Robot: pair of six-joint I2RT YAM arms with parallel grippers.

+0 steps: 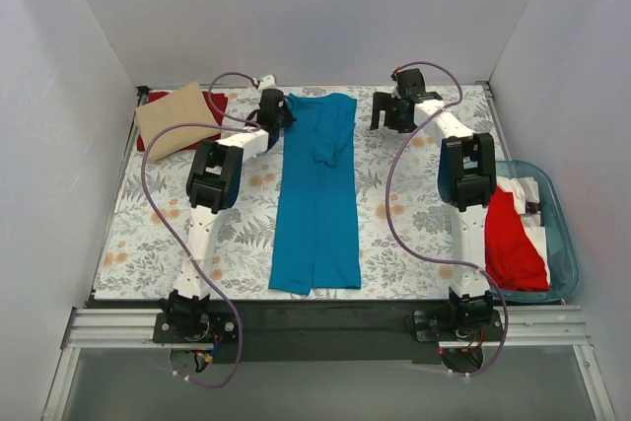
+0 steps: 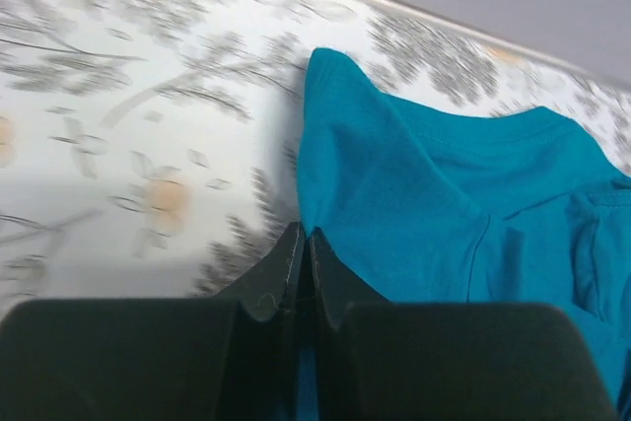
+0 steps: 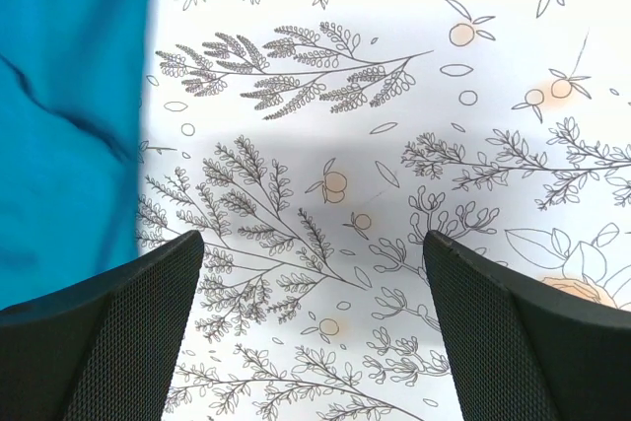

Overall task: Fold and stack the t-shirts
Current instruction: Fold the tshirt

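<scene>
Now the left gripper is pinching the far corner of the blue shirt, which lies flat on the flowery cloth. The right gripper hangs spread wide beside it. It should grab the other far corner so both lift evenly.

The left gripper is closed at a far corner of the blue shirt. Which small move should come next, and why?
Probably: slide the open right gripper left onto the other far corner of the teal-blue cloth t-shirt. The left gripper pinches its corner, while the right hangs over the floral table cloth.
</scene>
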